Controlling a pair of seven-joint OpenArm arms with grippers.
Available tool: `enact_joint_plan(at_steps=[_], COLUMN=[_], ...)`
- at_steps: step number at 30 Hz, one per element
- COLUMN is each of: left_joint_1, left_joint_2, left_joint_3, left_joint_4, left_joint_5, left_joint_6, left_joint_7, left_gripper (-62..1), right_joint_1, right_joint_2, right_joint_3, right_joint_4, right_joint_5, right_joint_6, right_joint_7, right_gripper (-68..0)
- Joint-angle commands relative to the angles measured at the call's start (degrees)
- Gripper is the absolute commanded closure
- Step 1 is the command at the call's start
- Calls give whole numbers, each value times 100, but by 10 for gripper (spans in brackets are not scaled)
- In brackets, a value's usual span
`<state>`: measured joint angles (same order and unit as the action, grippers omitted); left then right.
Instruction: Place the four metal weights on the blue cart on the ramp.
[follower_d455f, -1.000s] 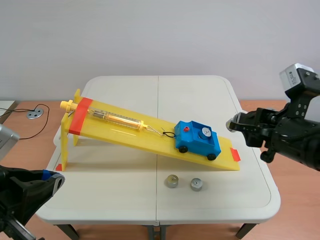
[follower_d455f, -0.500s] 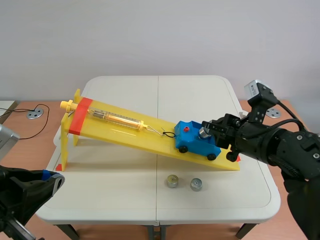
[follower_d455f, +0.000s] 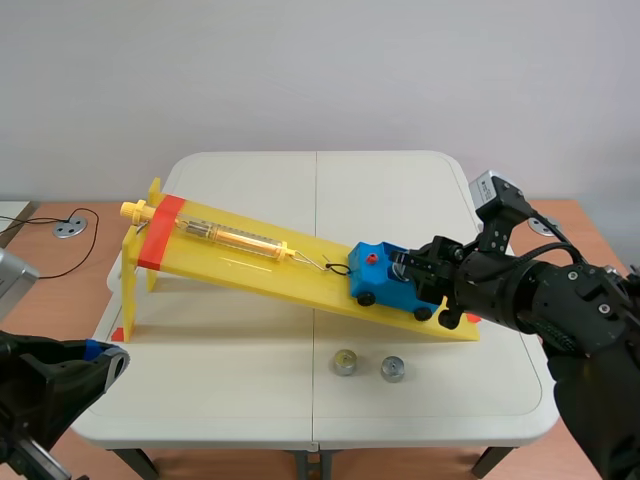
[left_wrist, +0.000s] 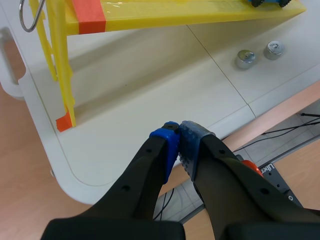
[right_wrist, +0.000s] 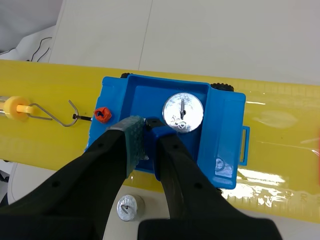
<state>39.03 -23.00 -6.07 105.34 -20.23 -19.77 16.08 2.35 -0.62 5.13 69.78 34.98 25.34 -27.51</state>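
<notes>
The blue cart (follower_d455f: 383, 279) rests low on the yellow ramp (follower_d455f: 250, 265), hooked to a spring scale (follower_d455f: 230, 237). One metal weight (right_wrist: 183, 112) lies in the cart's tray (right_wrist: 150, 92). My right gripper (right_wrist: 145, 131) hangs over the tray's near side beside that weight, its fingers pressed on a pale sliver that looks like another weight, mostly hidden. Two more weights (follower_d455f: 345, 362) (follower_d455f: 392, 369) lie on the table in front of the ramp. Off the table's front left corner, my left gripper (left_wrist: 179, 132) is shut on nothing.
The ramp's raised end stands on yellow legs (follower_d455f: 130, 290) at the table's left. A cable and a grey disc (follower_d455f: 70, 228) lie on the wooden surface beyond the left edge. The table's seam (follower_d455f: 316, 350) runs between the arms.
My right arm came in from the right and lowered its gripper over the blue cart's tray. The left arm, the cart and the two weights on the table stayed put.
</notes>
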Motion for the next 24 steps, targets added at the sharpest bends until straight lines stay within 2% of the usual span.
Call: enact_joint_plan(at_steps=[1, 3, 5, 8, 14, 24], left_joint_1=[-114, -114, -114, -114, -114, -114], left_joint_2=[44, 44, 44, 44, 44, 44], left_joint_3=[-92, -92, -92, -92, -92, -92], left_joint_4=[404, 404, 404, 404, 404, 404], left_joint_5=[-402, -402, -402, -402, -402, -402], left_joint_6=[-142, -142, -142, -142, -142, -142], left_joint_7=[-553, -553, -553, -553, -553, -555], left_gripper=[-38, -38, -38, -38, -38, -38], right_joint_1=[525, 490, 396, 146, -584, -1707], right_joint_2=[111, 157, 216, 328, 831, 1714], right_joint_3=[-22, -9, 66, 282, 581, 758], right_joint_4=[468, 483, 573, 898, 1923, 3486], right_joint_5=[387, 402, 411, 424, 431, 431], right_joint_6=[568, 809, 1032, 1213, 1248, 1292], right_joint_7=[684, 682, 678, 651, 616, 426], right_gripper=[-143, -222, -249, -283, -325, -326])
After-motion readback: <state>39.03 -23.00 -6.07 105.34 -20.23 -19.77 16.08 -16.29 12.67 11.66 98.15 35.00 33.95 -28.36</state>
